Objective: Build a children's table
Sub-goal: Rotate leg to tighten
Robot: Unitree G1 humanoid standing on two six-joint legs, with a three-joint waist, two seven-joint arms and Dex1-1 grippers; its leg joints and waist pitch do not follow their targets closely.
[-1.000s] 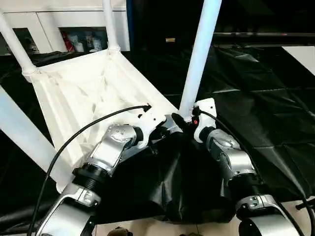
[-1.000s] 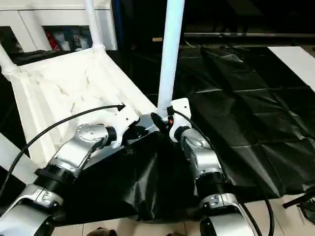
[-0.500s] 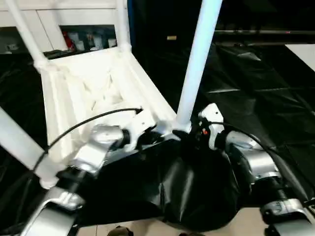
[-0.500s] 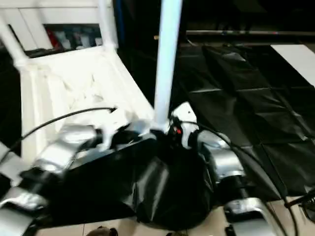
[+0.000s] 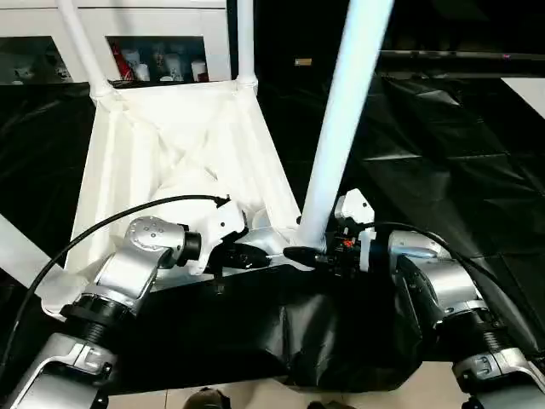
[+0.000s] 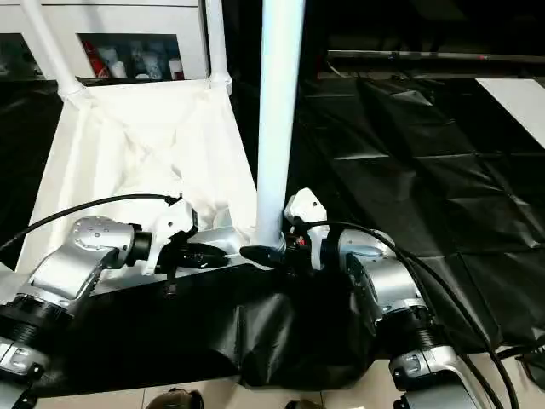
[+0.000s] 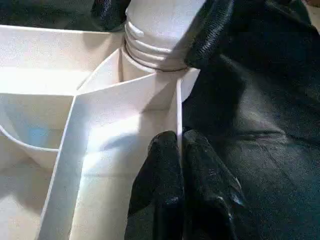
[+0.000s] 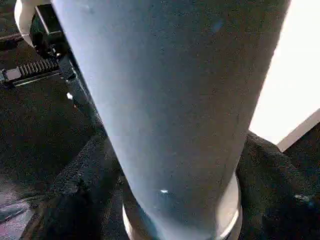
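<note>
I am gripping the near leg (image 5: pixel 341 128) with my right gripper (image 5: pixel 308 255) at its socket while my left gripper (image 7: pixel 180 165), closed, is pinching the upturned table's rim (image 7: pixel 178 107); four legs are standing seated on the black-draped surface (image 5: pixel 477 170), this last one possibly needing tightening.

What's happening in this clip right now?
A humanoid robot is assembling an upside-down white children's table on a black-draped surface. The left gripper is shut on the rim of the top beside a corner socket. The right gripper has its fingers around the base of the near leg, which stands upright in that socket.
</note>
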